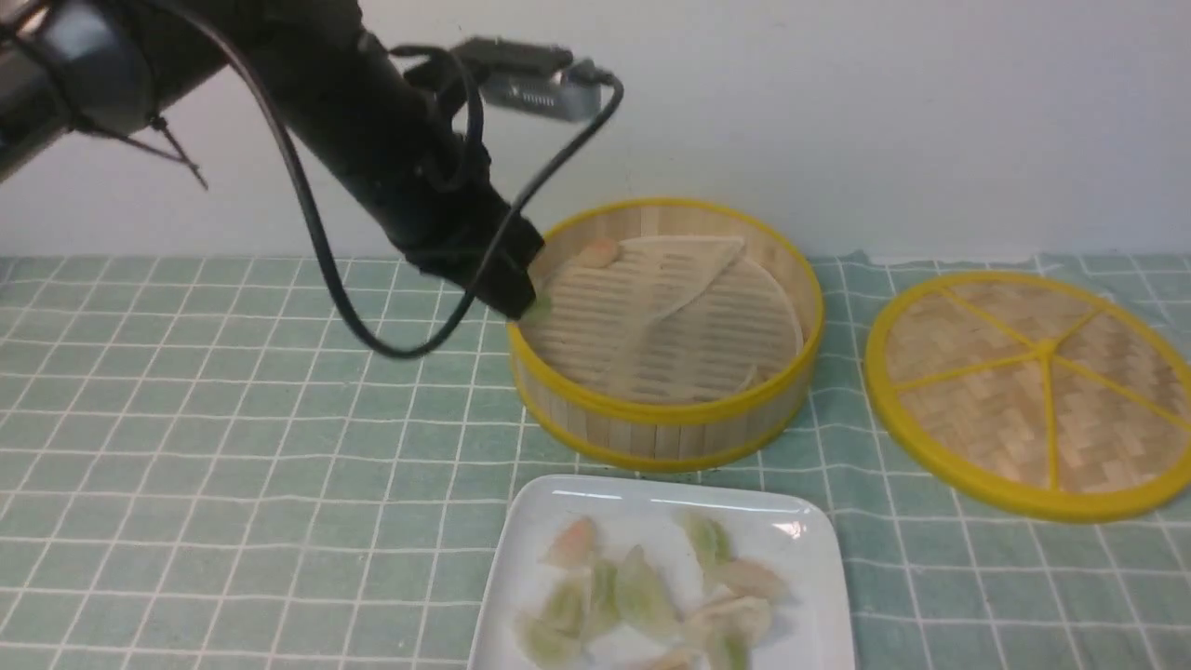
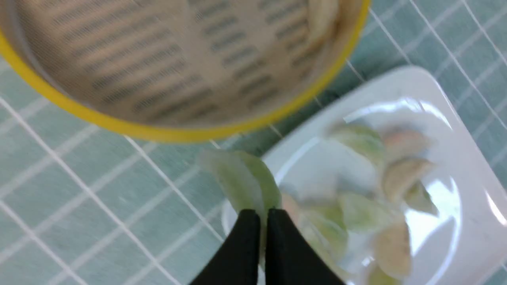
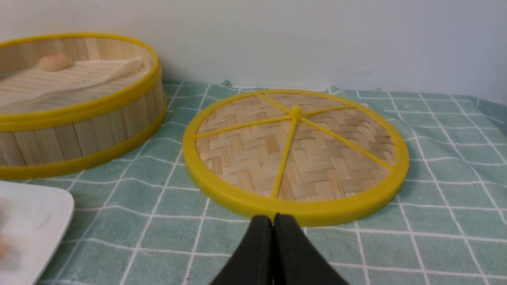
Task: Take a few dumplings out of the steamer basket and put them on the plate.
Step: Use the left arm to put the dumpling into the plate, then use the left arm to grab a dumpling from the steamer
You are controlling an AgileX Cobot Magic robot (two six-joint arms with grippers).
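Green translucent crescent dumpling (image 2: 245, 183) gripped in the left pincer (image 2: 259, 215), clenched on one thin end. Hanging at the left rim of the round bamboo steamer basket with yellow rims (image 1: 665, 433); looks clear of the pale liner sheet, not yet over the plate.

Glossy white square plate (image 1: 516, 568) just near of the basket, already carrying a loose heap of green and pink dumplings (image 1: 651, 596). One pale pink dumpling (image 1: 598, 251) sitting at the far-left wall inside the basket.

Right pincer (image 3: 273, 221) clenched on nothing, parked well above the table, short of the flat woven bamboo disc with yellow spokes (image 3: 295, 154), right of the basket. Green checked cloth (image 1: 233, 447) over the whole counter.

Handling, as a guess: light, soft, probably slick-skinned (translucent wrapper, pleated edge). Likely to slip or tear under an end pinch. Better taken across the thicker belly with gentle squeeze. Best let go low over a bare patch of plate, to avoid bouncing off the heap.

No brand, label or readable writing anywhere.
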